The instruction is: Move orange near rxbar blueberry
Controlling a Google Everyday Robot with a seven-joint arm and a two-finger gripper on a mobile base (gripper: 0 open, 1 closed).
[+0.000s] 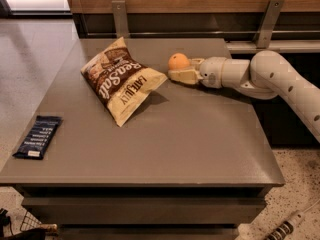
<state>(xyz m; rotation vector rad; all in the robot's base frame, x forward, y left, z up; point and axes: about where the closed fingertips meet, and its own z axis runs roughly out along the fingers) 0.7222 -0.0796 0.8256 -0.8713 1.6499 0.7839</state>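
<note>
While the flat navy-blue rxbar blueberry (38,136) lies lengthwise front-to-back, our cream gripper (181,75) has closed on the small round orange (178,61) and holds it.

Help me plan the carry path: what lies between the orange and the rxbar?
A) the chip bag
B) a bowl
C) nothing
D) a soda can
A: the chip bag lies between the orange, at the gripper by the far edge of the table, and the rxbar at its near corner.
</note>
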